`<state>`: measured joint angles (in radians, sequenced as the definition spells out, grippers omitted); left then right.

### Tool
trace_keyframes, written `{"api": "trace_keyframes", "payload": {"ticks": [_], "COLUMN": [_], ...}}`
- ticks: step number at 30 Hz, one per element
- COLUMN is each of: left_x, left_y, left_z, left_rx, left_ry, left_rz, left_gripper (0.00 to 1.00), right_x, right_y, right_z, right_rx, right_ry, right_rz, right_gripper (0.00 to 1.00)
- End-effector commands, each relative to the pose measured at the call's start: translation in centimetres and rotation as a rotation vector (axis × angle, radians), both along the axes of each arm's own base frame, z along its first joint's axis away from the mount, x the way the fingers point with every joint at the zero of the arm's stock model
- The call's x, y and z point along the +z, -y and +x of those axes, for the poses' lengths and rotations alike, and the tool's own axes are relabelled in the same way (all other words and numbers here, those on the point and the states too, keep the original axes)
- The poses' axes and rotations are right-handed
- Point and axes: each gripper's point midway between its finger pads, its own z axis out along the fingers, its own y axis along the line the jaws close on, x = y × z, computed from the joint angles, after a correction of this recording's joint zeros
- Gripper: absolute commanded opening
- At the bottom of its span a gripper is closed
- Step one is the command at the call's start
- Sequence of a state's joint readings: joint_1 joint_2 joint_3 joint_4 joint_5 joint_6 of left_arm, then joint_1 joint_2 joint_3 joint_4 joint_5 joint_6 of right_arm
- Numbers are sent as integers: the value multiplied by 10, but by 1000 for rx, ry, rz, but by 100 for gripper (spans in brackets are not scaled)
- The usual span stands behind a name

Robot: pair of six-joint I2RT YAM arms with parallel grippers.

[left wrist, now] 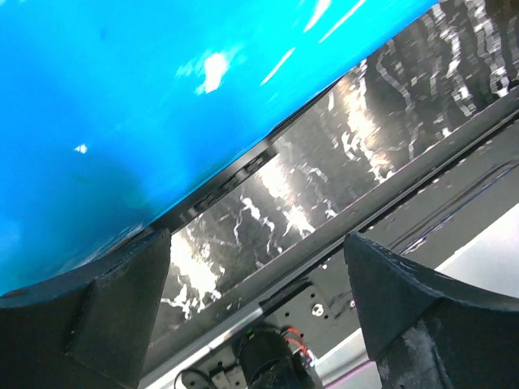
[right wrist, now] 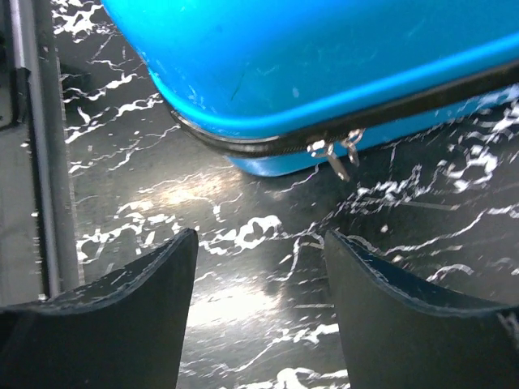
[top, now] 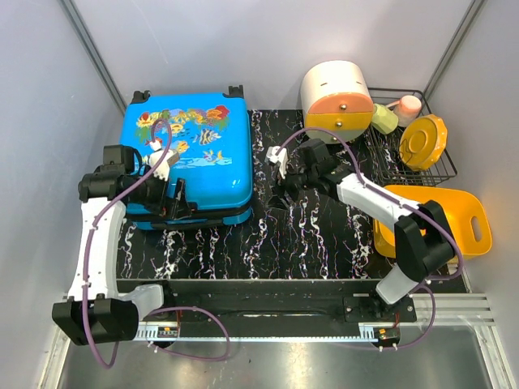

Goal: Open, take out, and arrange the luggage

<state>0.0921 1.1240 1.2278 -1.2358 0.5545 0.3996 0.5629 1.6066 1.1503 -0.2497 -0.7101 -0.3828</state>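
Note:
The luggage (top: 188, 154) is a bright-blue hard-shell suitcase with a fish print, lying flat and closed on the left of the black marbled mat (top: 308, 235). My left gripper (top: 175, 203) hangs at its near edge, open and empty; in the left wrist view the blue shell (left wrist: 138, 105) fills the upper left beside my left gripper (left wrist: 258, 279). My right gripper (top: 280, 186) is just right of the suitcase, low over the mat. In the right wrist view it (right wrist: 259, 251) is open with bare mat between the fingers, and the zipper pulls (right wrist: 336, 154) hang from the black zip seam a little ahead.
A white-and-orange round drawer box (top: 336, 97) stands at the back right. Beside it a wire basket (top: 442, 172) holds a yellow lid (top: 423, 142), a green cup (top: 383, 120) and a pink bottle (top: 408, 105). A yellow basin (top: 454, 215) lies at the right edge.

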Motion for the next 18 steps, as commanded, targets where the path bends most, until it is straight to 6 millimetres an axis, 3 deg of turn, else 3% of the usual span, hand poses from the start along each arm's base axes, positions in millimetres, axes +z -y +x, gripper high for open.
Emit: {"api": "trace_keyframes", "payload": {"ticks": [1, 7, 18], "left_x": [56, 52, 54], "left_y": [26, 22, 21], "left_z": [10, 9, 9], "left_rx": [-66, -47, -13], "left_ry": [180, 178, 178], "left_rz": [-153, -140, -163], "left_gripper": [91, 91, 91], "right_x": [8, -17, -11], "right_y": [-20, -28, -40], "right_z": [18, 34, 15], "right_rx": [131, 180, 262], "right_ry": [190, 270, 285], "right_rz": [88, 72, 223], "right_gripper": [72, 61, 43]}}
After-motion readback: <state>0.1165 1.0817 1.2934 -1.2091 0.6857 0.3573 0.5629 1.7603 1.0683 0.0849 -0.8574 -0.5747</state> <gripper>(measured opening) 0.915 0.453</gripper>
